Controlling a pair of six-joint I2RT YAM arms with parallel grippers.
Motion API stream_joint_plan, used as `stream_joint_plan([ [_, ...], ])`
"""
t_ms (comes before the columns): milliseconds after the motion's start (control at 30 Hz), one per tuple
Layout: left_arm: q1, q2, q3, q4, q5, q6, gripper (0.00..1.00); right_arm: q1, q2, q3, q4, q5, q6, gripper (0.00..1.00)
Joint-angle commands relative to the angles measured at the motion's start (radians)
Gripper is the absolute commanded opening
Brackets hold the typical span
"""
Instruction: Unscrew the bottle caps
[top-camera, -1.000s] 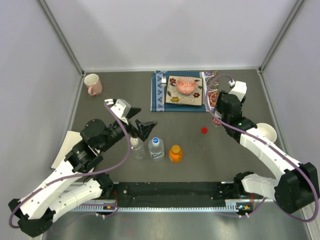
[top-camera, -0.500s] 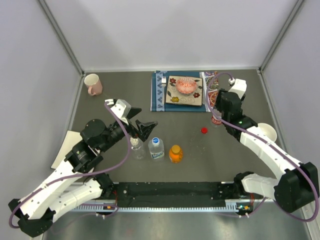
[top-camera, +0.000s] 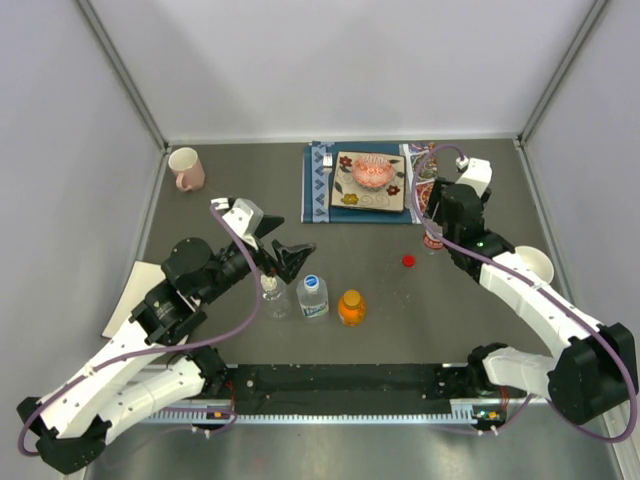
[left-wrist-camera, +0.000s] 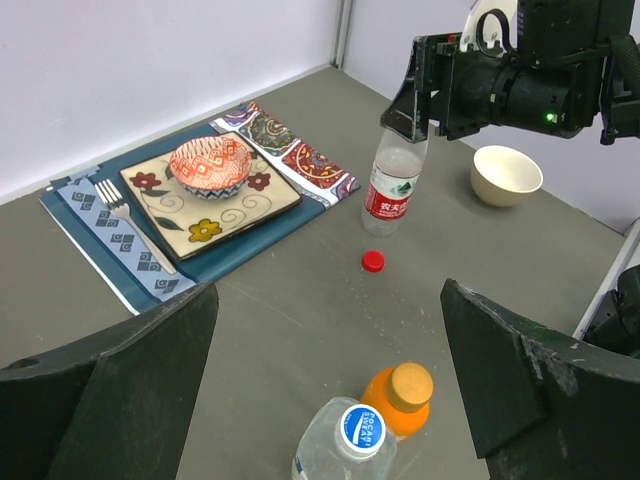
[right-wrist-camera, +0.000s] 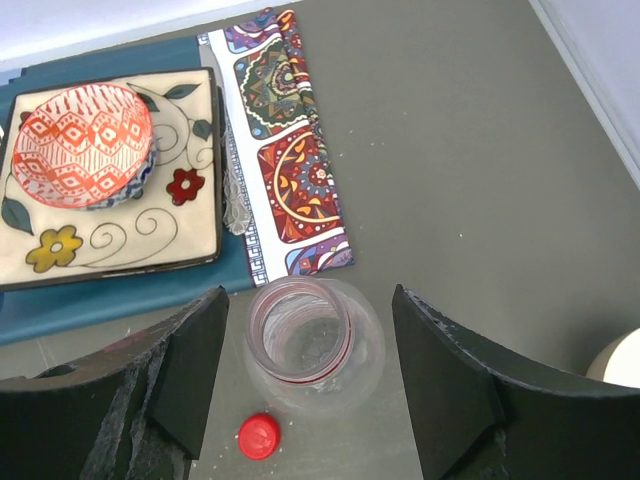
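Directly between the right gripper's (right-wrist-camera: 312, 372) parted, empty fingers stands the uncapped clear red-labelled plastic bottle (right-wrist-camera: 316, 345); the small round red plastic cap (right-wrist-camera: 259, 436) lies just beside it.

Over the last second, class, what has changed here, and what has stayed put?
The right gripper opened, letting go of the uncapped red-label bottle, and shifted slightly toward the far edge. The left gripper, the red cap and the other bottles stayed put.
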Motion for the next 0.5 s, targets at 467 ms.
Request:
stream_joint_plan([
  [467, 0.000, 0.018, 0.014, 0.052, 0.002, 0.001, 0.99, 0.012, -0.067, 0.175, -0.109, -0.072, 0.032, 0.81],
])
